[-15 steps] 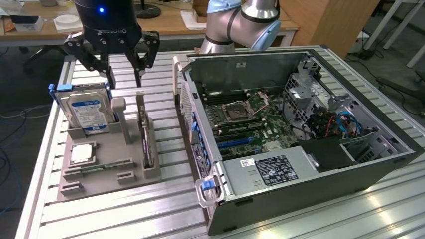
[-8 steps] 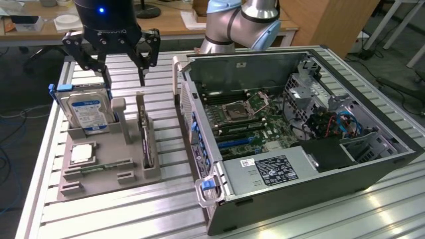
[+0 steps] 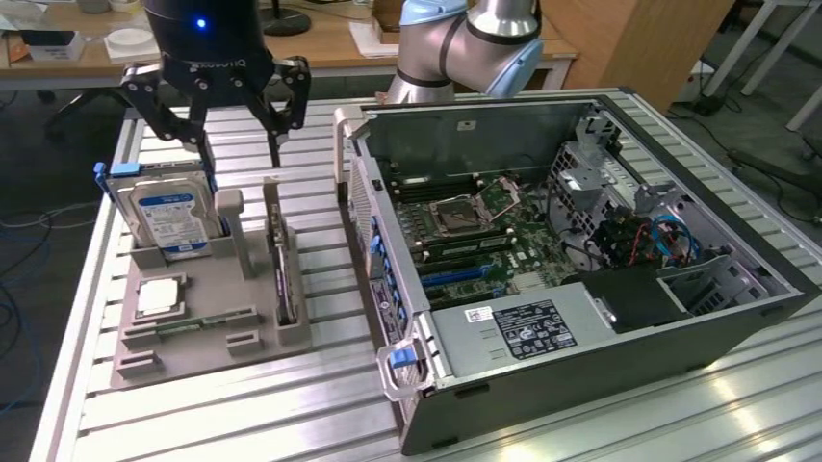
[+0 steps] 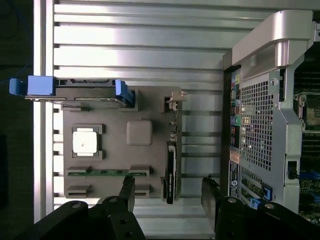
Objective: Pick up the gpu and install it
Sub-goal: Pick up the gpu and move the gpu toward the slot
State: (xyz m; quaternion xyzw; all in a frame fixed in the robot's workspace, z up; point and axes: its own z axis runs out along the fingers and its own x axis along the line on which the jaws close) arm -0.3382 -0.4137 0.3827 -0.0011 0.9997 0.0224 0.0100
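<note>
Spread apart, the gripper (image 4: pixel 168 187) fingers hang above one end of the gpu (image 4: pixel 171 162), which stands on edge in the grey holder (image 4: pixel 112 160) beside the computer case (image 4: pixel 260 125), its long axis crossing their closing line.

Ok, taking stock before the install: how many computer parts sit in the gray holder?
4: hard drive upright at one end, CPU flat beside it, RAM stick lying beyond the CPU, gpu on edge along the side nearest the computer case. None seems hidden.
</note>
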